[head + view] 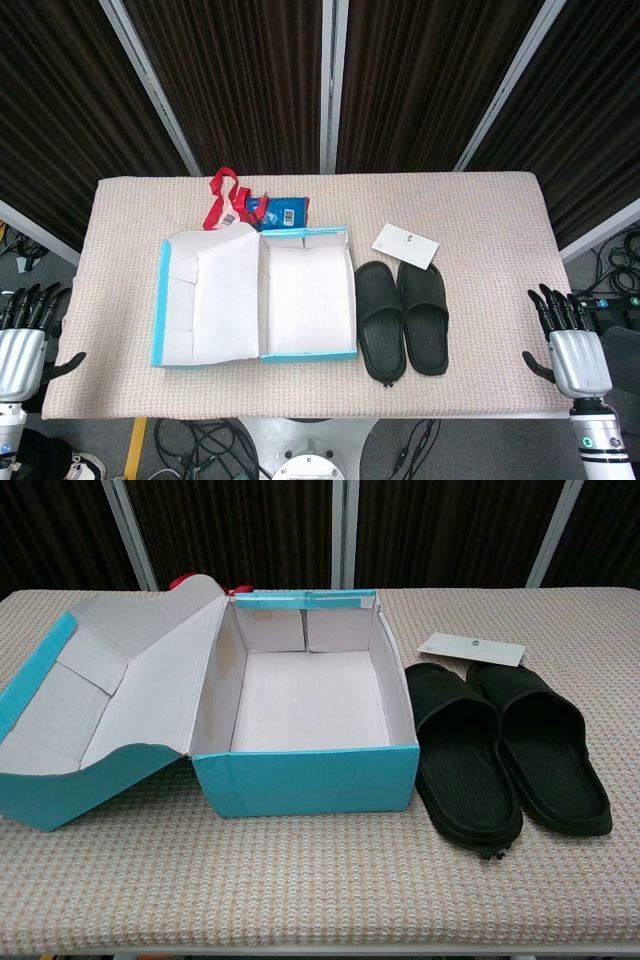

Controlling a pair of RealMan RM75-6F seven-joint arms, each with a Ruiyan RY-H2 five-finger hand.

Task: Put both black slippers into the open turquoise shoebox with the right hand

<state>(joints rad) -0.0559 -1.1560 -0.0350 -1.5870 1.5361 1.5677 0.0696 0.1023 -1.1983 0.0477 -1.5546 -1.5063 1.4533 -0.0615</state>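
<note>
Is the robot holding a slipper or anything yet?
No. The left hand and right hand hold nothing; both black slippers lie on the table.

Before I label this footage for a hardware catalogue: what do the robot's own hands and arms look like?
Each robot hand, left and right, has black fingers on a silver-grey palm shell. Below the right one, a pale grey wrist section shows a small blue-green light. The chest view shows neither.

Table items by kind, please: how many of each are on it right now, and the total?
Black slippers: 2
Turquoise shoebox, open: 1
White card: 1
Blue packet: 1
Red strap item: 1
Total: 6
</note>
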